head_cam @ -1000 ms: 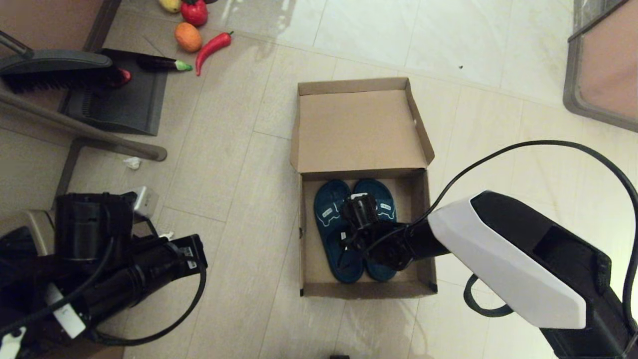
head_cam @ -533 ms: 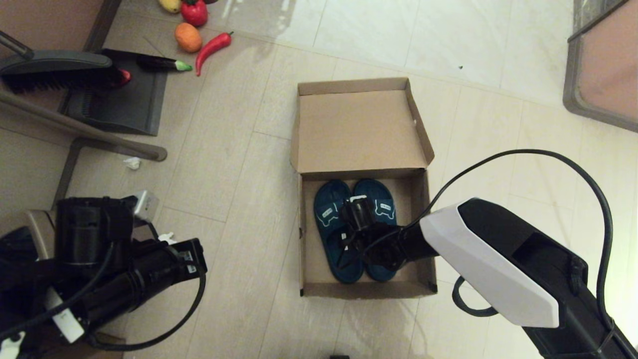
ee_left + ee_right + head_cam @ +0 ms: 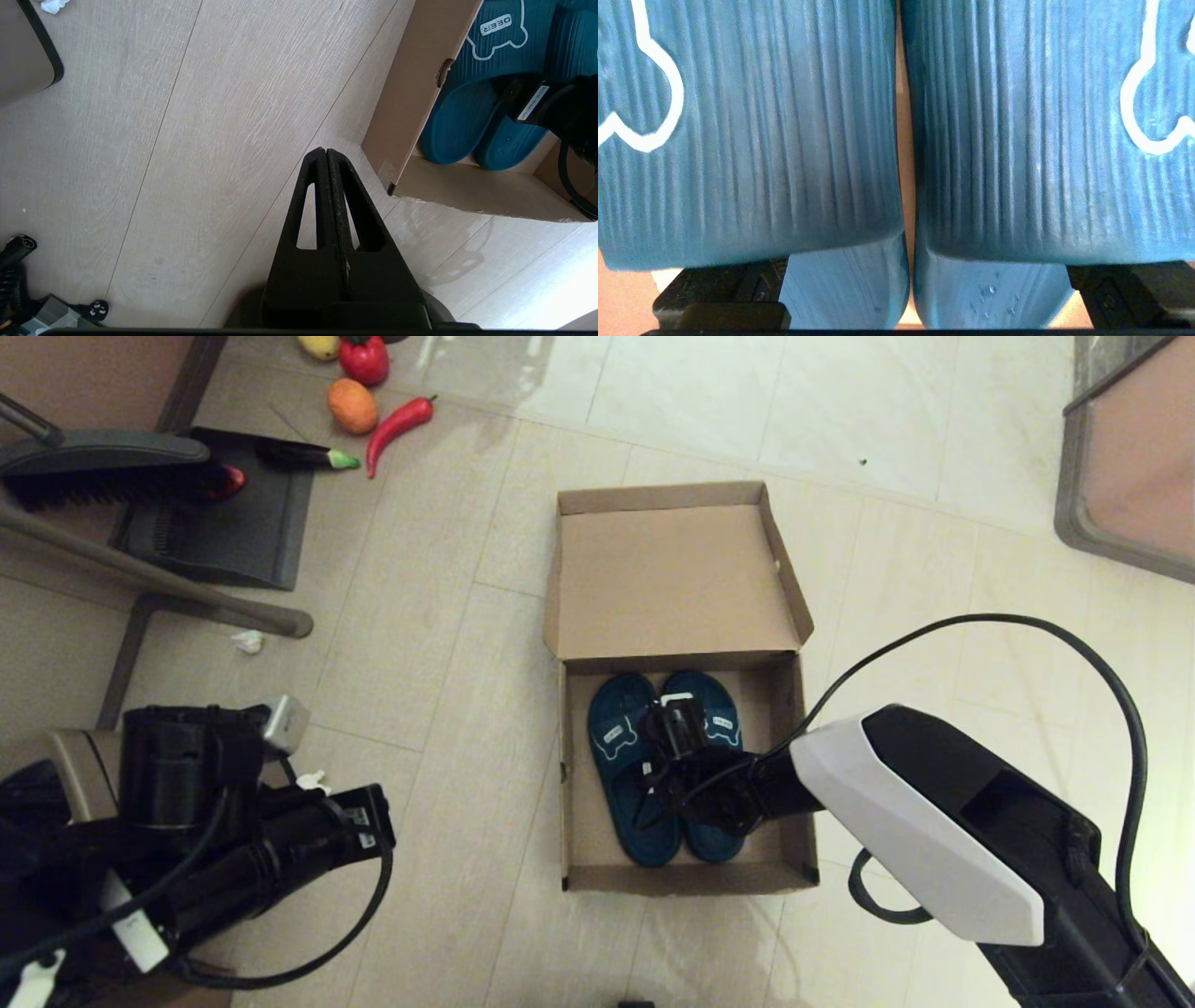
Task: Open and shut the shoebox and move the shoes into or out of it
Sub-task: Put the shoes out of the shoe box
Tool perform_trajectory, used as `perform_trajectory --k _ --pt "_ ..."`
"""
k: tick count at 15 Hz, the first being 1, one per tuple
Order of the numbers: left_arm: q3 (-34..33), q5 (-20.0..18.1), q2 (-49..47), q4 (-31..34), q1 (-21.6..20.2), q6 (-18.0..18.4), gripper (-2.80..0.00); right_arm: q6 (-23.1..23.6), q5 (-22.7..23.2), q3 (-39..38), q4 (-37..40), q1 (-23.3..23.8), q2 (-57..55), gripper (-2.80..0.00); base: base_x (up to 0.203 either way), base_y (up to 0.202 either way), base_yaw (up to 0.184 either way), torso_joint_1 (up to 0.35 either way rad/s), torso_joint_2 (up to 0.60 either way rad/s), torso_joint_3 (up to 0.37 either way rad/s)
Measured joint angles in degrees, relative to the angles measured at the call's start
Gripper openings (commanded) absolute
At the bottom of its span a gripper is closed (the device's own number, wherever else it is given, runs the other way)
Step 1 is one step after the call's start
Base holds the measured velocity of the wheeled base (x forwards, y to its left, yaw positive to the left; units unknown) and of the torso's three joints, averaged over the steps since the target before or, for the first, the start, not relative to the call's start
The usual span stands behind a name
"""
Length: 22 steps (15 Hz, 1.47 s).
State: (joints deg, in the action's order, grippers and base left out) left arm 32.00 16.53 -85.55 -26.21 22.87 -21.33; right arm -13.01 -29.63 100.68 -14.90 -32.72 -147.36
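The shoes (image 3: 644, 775) lie lengthwise in the shoebox (image 3: 571, 784), toes toward its lid.

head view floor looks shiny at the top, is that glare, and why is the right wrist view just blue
Head view: yes, pale glare on the glossy floor tiles beyond the shoebox. Right wrist view: the camera sits very close over the shoes, so their ribbed straps fill the frame. Left wrist view: sharp, with a bright patch on the floor near the box corner.

The right hand (image 3: 680, 721) has been pushed slightly further along the shoes (image 3: 665, 767) toward the toes, and its fingers have been spread wider.
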Motion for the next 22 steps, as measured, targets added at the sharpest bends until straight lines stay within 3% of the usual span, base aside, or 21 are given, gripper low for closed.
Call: perform_trajectory --k 2,3,8,14,22 --pt "0.0 -0.1 -0.1 0.0 0.0 0.0 -2.80 0.0 0.0 0.1 -0.8 0.1 -0.3 0.00 0.000 0.000 0.000 0.000 0.00 0.000" --pt "-0.1 -0.1 -0.2 0.0 0.0 0.0 -2.80 0.0 0.0 0.5 -1.1 0.1 -0.6 -2.80 0.000 0.000 0.000 0.000 0.00 0.000" --pt "0.1 -0.1 -0.3 0.0 0.1 0.0 -2.80 0.2 -0.4 2.3 -1.0 0.1 -1.7 -2.80 0.000 0.000 0.000 0.000 0.00 0.000" --pt "-0.2 0.0 -0.1 0.0 0.0 0.0 -2.80 0.3 -4.0 4.3 -0.8 0.2 -3.1 -2.80 0.000 0.000 0.000 0.000 0.00 0.000" --pt "0.1 0.0 0.5 0.1 0.1 0.0 -2.80 0.5 -4.1 0.0 1.1 0.5 0.6 -2.80 0.000 0.000 0.000 0.000 0.00 0.000"
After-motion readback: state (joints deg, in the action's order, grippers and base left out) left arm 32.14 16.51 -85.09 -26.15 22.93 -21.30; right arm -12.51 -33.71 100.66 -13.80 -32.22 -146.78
